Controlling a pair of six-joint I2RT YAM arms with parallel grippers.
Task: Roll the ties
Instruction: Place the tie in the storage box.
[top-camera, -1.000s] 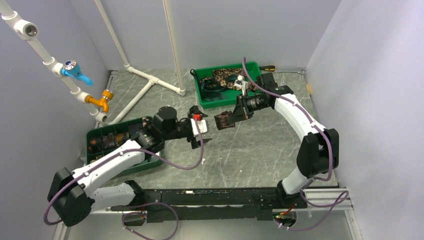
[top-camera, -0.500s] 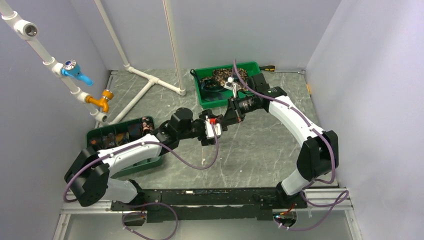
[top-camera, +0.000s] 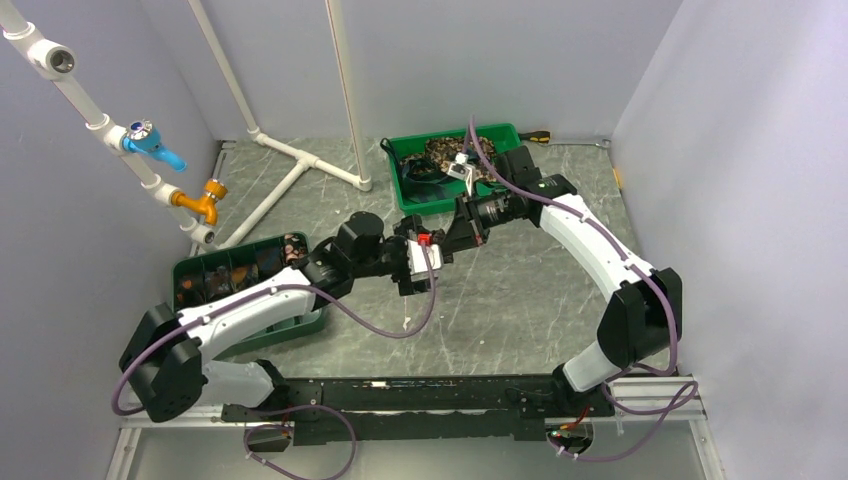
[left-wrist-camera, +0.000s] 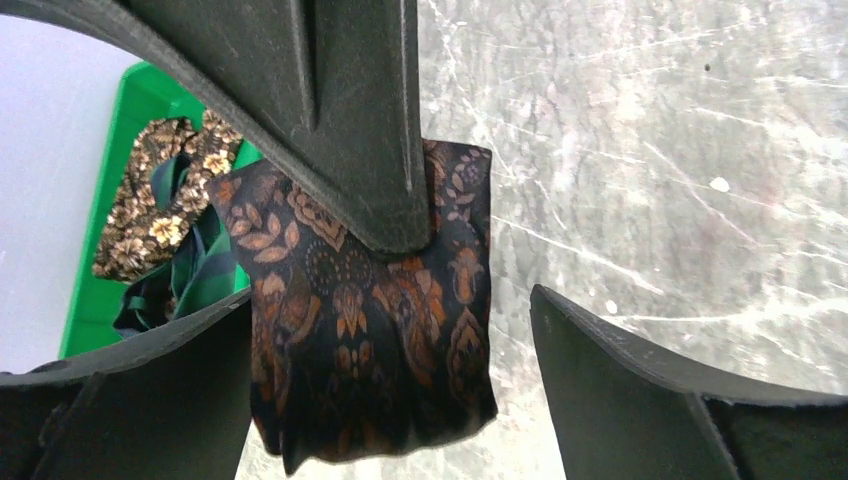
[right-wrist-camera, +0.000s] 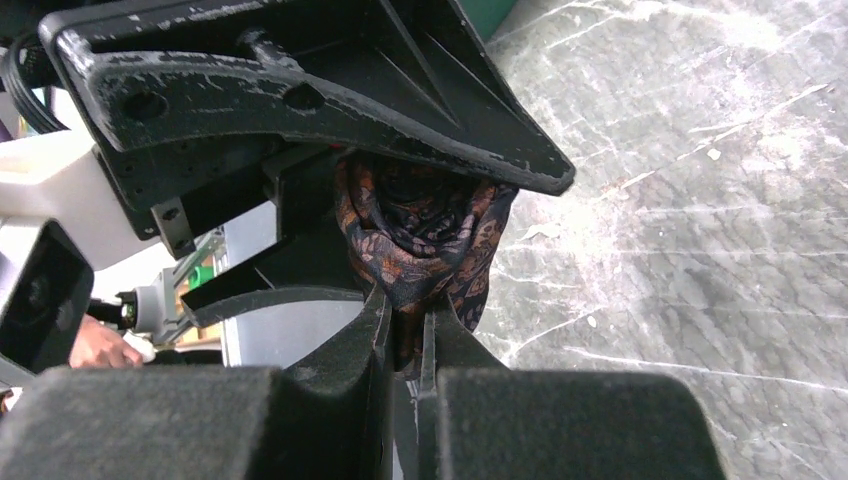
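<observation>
A rolled dark brown tie with an orange leaf pattern hangs in the air above the grey table. My right gripper is shut on it and pinches its lower edge; the roll bulges above the fingers. My left gripper is open, its two fingers standing either side of the tie, the right one well clear of it. In the top view the left gripper and the right gripper meet mid-table and hide the tie. More ties lie in the green tray.
A green compartment bin at the left holds rolled ties. A white pipe frame stands at the back left, with taps on the left wall. Purple cables loop under the left arm.
My left arm has reached right and my right gripper has carried the tie left, so they now meet. The left fingers now straddle the tie. Little has moved in the last half second.
</observation>
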